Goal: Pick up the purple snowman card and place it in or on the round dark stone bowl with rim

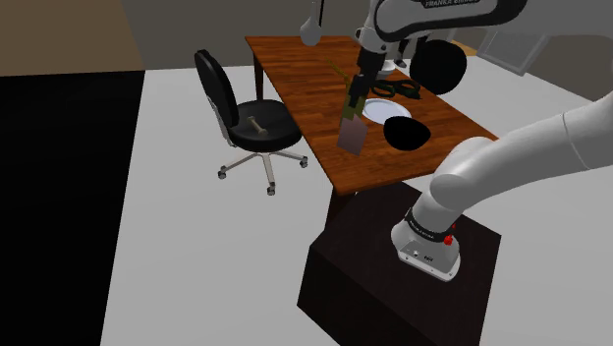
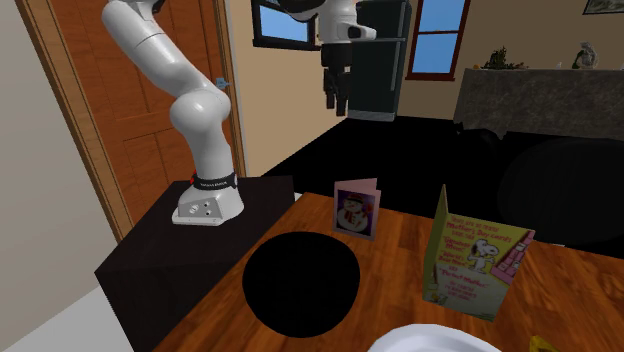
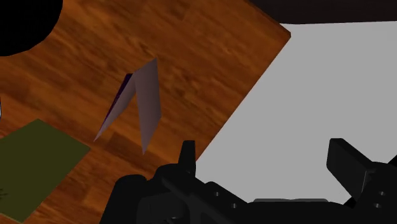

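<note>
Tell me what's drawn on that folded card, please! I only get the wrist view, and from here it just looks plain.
Observer: The second exterior view shows the front of the card. It has a snowman on purple, and the card stands upright on the table.
Operator: Where's the bowl it goes in?
Observer: The bowl is a whole round black shape on the table next to the card, not touching it, nearer that view's camera.
Operator: Is my gripper close to the card?
Observer: Not yet. In that view the gripper hangs high above the table, well over the top of the card.
</note>
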Available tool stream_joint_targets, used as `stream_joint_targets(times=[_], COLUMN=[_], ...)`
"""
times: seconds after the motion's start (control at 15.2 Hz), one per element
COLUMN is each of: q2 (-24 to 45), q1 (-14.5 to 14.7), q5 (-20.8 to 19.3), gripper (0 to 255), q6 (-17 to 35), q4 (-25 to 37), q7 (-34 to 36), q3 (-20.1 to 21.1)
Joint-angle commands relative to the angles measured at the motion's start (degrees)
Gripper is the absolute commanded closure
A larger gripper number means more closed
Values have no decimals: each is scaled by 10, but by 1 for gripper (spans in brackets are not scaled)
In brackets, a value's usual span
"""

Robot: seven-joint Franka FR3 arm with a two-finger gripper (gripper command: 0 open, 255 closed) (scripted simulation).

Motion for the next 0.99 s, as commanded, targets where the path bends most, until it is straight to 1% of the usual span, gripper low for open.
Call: stream_joint_targets(times=[0.0,0.46,0.79,0.92], q2=[24,127,217,238], q1=[-9,-36,-49,-50], q5=[-8,-25,-17,-11], gripper=[0,0,0,0], q6=[32,139,211,231], q4=[-8,-15,0,1], q7=[-12,-58,-98,-107], q3=[-16,-74,-115,-122])
